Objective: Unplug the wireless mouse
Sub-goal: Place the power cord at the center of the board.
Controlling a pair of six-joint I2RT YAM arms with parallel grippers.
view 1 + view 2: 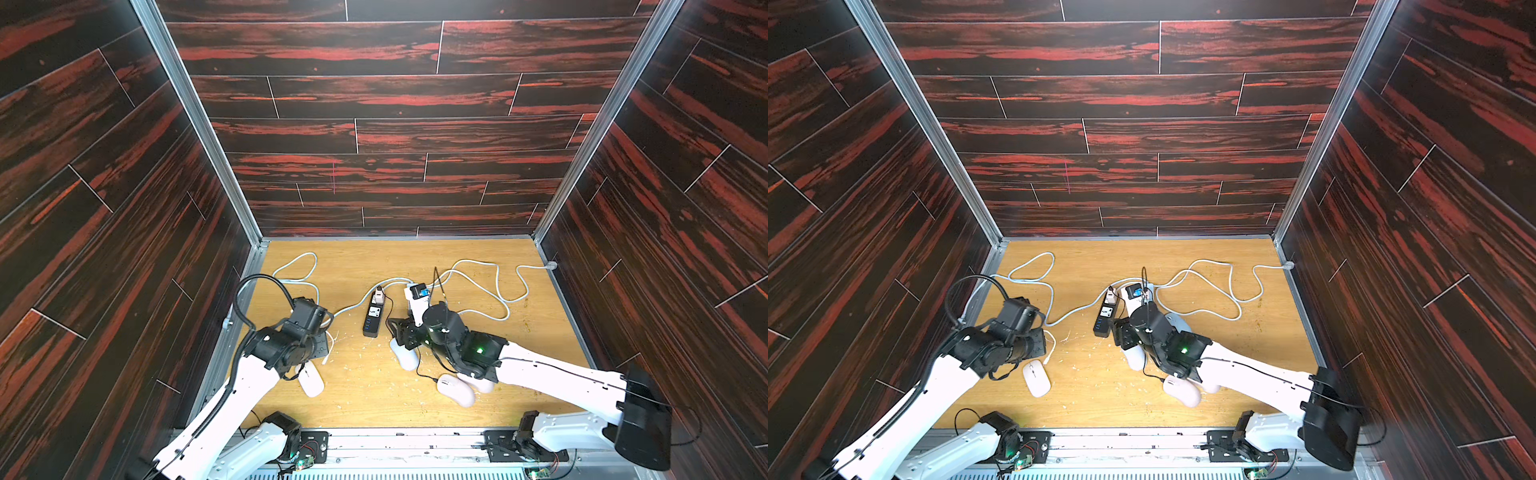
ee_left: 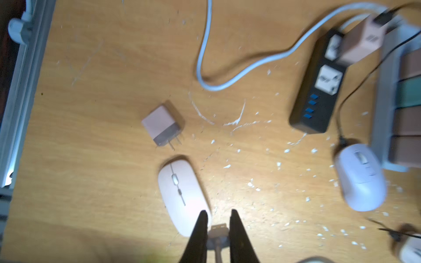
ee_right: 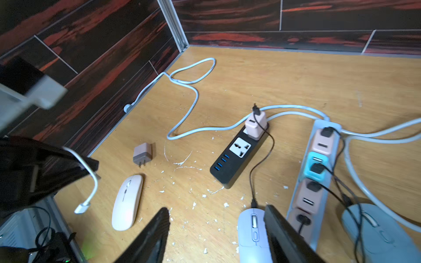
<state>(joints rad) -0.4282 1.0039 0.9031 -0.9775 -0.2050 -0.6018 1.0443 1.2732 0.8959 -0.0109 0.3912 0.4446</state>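
W/ L gripper (image 2: 218,213) narrow-jawed, nips limp, light white cable (image 3: 95,180); stiff plug (image 2: 218,228) = best hold; R gripper (image 3: 217,209) part-open at 3 o'clock.

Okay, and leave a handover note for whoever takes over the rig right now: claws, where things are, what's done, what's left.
Left claw: shut on the white cable; its free plug dangles.
Right claw: open, at the lavender mouse, not gripping it.
Pink mouse: on the table, no cable in it, beside a loose adapter.
Done: the pink mouse looks unplugged.
Left: the lavender mouse has a black cable plugged in, running to the charger on the black power strip. Probably put the white cable down first.
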